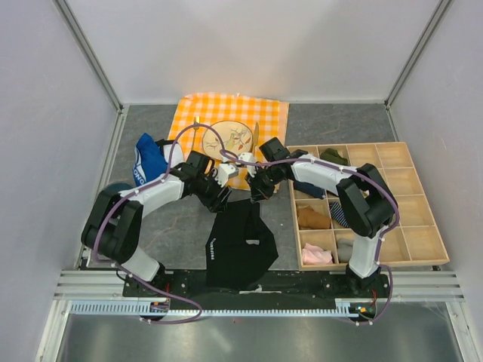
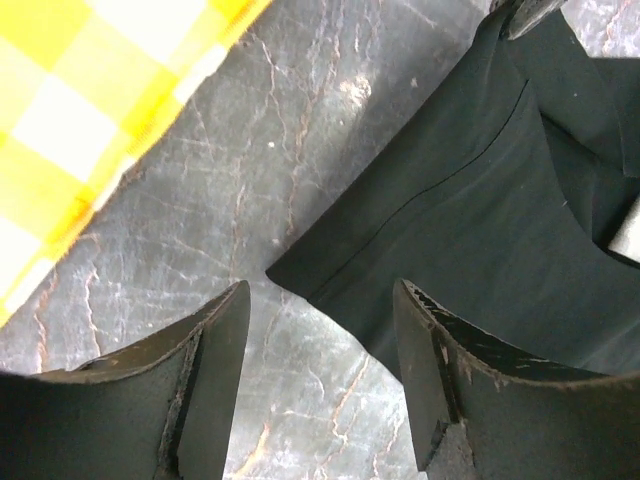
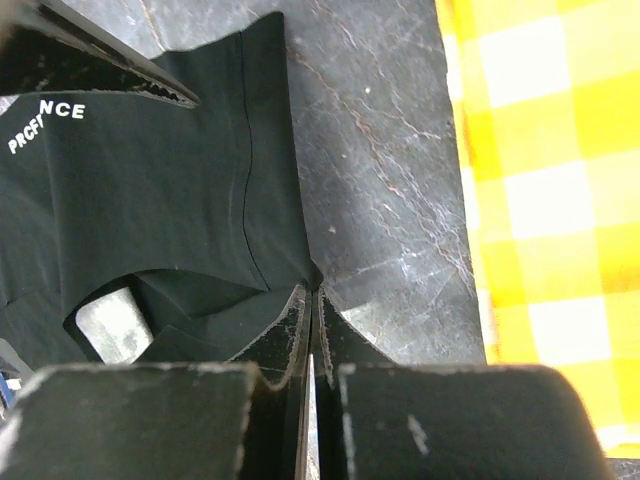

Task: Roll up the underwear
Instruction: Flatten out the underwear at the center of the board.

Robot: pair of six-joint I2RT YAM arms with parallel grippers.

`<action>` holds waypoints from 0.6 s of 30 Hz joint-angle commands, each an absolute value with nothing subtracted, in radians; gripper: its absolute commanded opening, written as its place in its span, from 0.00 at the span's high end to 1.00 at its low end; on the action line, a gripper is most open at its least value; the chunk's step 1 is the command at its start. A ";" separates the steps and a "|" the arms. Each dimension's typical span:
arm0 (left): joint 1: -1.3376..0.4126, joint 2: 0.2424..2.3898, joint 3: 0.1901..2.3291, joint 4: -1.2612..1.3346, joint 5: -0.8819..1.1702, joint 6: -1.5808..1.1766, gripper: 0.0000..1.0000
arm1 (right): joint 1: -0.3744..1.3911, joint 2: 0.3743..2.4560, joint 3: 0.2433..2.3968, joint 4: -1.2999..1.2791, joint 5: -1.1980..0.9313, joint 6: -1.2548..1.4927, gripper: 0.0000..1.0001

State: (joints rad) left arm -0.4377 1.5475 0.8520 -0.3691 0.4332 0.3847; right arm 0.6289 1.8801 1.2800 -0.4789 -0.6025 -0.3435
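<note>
The black underwear [image 1: 240,241] lies spread on the grey table between the arm bases, white lettering on its waistband at the left. Its far end rises to a peak under the two grippers. My right gripper [image 1: 256,194] is shut, and in the right wrist view [image 3: 312,292] its tips pinch a corner of the underwear [image 3: 150,190]. My left gripper [image 1: 220,200] is open just left of it. In the left wrist view [image 2: 320,300] bare table shows between the fingers, and a corner of the underwear [image 2: 480,200] lies just by the tip of the left finger.
A yellow checked cloth [image 1: 226,113] with a plate [image 1: 226,137] and cutlery lies just behind the grippers. A blue garment [image 1: 149,162] sits at the left. A wooden compartment tray [image 1: 407,196] holding small clothes stands at the right.
</note>
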 commanded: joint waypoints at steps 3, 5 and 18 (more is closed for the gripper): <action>-0.434 1.623 0.946 -0.359 0.472 0.425 0.35 | 0.597 1.921 1.290 -0.457 -0.629 -0.316 0.96; -0.434 1.656 0.954 -0.367 0.480 0.431 0.36 | 0.588 1.925 1.290 -0.457 -0.635 -0.313 0.95; -0.436 1.766 1.022 -0.416 0.532 0.413 0.62 | 0.568 1.940 1.290 -0.459 -0.681 -0.307 0.95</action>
State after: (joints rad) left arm -0.4377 1.7264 0.9806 -0.3870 0.4850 0.3866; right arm 0.5701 1.9202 1.2800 -0.4713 -0.6342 -0.3164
